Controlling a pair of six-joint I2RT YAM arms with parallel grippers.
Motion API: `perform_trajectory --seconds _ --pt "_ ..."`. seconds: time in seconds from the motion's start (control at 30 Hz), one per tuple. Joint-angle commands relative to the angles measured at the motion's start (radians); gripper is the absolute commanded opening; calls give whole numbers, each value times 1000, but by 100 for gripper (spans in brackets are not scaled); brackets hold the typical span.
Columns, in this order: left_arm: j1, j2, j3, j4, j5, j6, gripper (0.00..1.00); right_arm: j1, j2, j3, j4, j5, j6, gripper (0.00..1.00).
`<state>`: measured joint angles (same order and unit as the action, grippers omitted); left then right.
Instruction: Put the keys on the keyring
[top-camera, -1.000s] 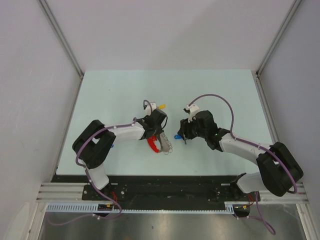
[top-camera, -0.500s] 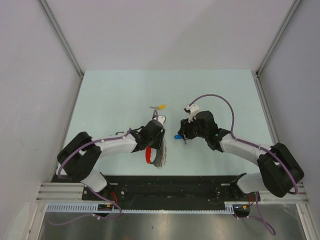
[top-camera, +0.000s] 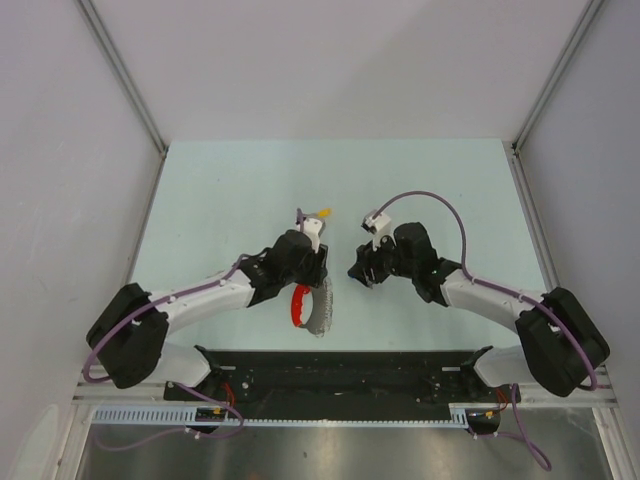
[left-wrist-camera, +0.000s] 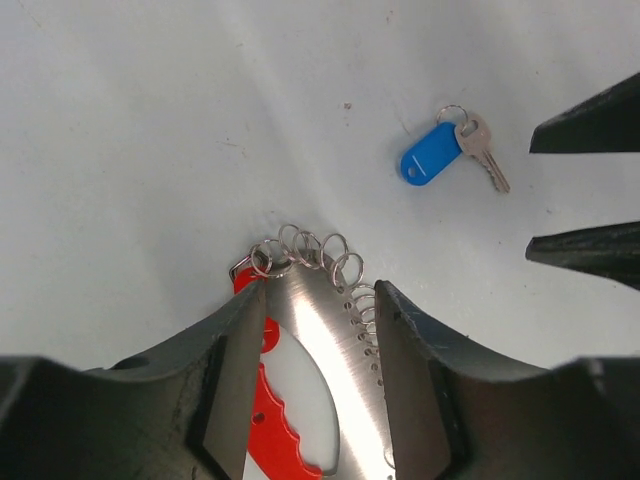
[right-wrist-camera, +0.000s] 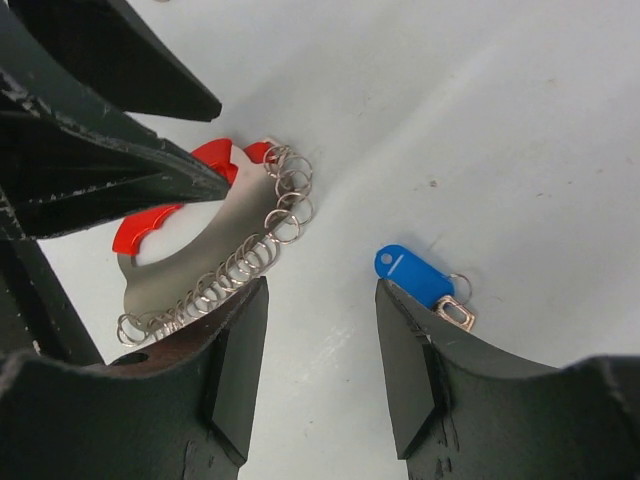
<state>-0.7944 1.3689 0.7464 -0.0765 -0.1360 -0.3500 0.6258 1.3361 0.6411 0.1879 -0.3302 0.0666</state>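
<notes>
Left wrist view: my left gripper (left-wrist-camera: 320, 292) points down over the keyring (left-wrist-camera: 315, 345). Its jaws stand partly apart with the plate showing between and behind the fingertips, and I see nothing clamped.
Right wrist view: my right gripper (right-wrist-camera: 320, 288) is spread about as wide and holds nothing. The blue-tagged key (right-wrist-camera: 412, 274) lies on the table just beside its right finger, not between the jaws.
Keyring, place: it lies flat on the table (top-camera: 230, 190), near the middle and toward the near edge, under my left gripper's tips.
Keyring, build: a thin silver plate with a curved red plastic grip along its left side and a row of small split rings along its right edge and far end.
Keys, place: the blue-tagged key sits just right of the keyring, clearly apart from it. The yellow-capped key (top-camera: 322, 212) lies farther off, on the far side of my left wrist.
Keyring, handling: I judge it light, stiff and slick on the metal. Lying flat, it gives little edge to pinch, and the rings will flop.
Keyring, hold: I would take the ridged red grip and leave the ring edge free.
Key, handling: I judge it tiny and very light, likely to skid when nudged.
Key, hold: I would pinch the blue tag across its flat faces and keep its small loop exposed.
</notes>
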Motion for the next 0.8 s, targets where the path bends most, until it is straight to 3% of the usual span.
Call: perform_trajectory --seconds 0.0,0.27,0.77 --pt "17 -2 1 7 -20 -95 50 -5 58 54 16 -76 -30 52" --pt "9 111 41 -5 -22 -282 26 -8 95 81 -22 -17 -11 52" --pt "-6 197 62 18 -109 -354 29 -11 98 75 -42 0 -24 52"
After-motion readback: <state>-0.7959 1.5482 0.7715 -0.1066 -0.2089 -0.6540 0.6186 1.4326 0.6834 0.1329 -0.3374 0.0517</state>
